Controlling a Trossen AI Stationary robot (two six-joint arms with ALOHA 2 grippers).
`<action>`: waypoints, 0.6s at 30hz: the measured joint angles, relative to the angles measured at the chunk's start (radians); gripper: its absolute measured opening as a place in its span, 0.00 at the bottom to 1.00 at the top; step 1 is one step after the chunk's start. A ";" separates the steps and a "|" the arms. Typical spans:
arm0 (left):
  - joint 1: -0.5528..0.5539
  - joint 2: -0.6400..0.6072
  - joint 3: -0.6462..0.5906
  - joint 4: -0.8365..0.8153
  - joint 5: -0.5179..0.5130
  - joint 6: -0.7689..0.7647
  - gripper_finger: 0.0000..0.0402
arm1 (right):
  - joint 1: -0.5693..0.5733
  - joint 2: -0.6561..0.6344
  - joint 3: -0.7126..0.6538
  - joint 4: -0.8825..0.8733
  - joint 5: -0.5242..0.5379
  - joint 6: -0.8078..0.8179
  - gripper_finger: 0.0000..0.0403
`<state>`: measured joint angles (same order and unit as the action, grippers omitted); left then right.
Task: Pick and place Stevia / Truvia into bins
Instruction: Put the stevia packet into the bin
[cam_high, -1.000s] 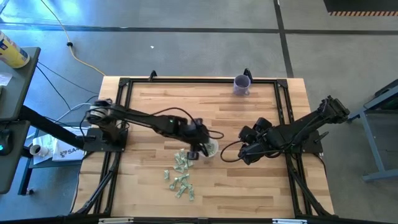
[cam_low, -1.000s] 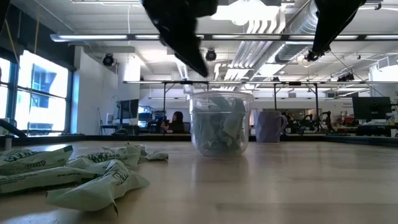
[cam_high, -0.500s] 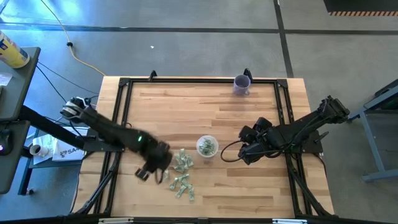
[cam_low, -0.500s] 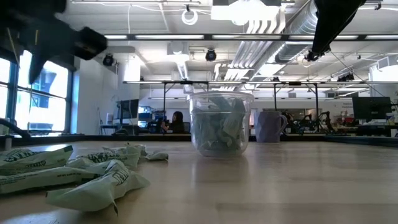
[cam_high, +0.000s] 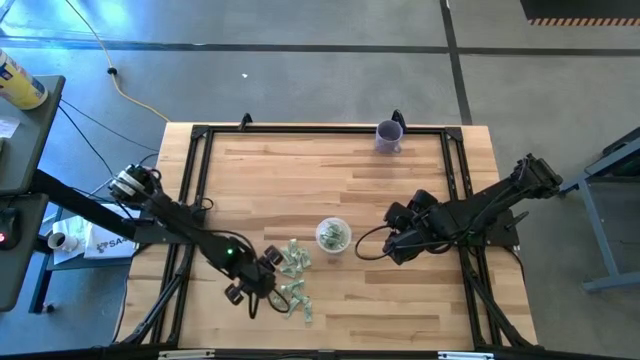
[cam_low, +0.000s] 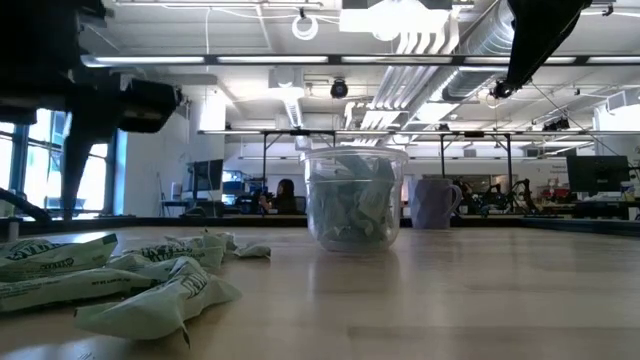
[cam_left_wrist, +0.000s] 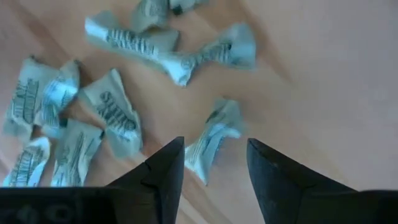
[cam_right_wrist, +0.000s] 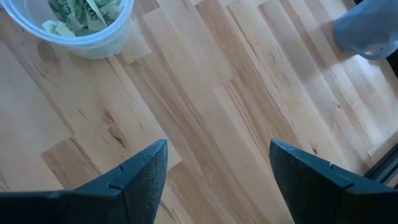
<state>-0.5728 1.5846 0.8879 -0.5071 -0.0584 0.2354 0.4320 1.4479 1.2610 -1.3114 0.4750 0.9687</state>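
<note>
sachets (cam_left_wrist: 115, 115): 8 in left wrist view | clear cup (cam_high: 333, 236): 1 | left tool (cam_left_wrist: 211, 165) spread

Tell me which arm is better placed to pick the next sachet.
Left. Its open hand hovers over the loose pale green paper sachets, one lying between its fingers. The right hand waits beyond the clear plastic cup, over bare wood.

Sachets (cam_left_wrist: 118, 118): dark printed wording, blurred, not readable. No other legible text on the wooden table.
</note>
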 joint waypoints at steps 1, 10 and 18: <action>0.005 0.010 0.000 0.001 -0.001 0.004 0.52 | 0.000 0.000 0.000 -0.001 -0.002 0.000 0.67; 0.086 0.093 0.003 0.005 0.094 0.004 0.37 | 0.000 0.000 0.000 -0.014 -0.006 0.000 0.67; 0.171 0.106 0.007 -0.111 0.158 -0.138 0.07 | 0.002 0.000 0.000 -0.043 -0.011 -0.001 0.67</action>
<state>-0.4015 1.6908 0.8953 -0.6181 0.0994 0.0978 0.4343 1.4479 1.2610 -1.3547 0.4644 0.9674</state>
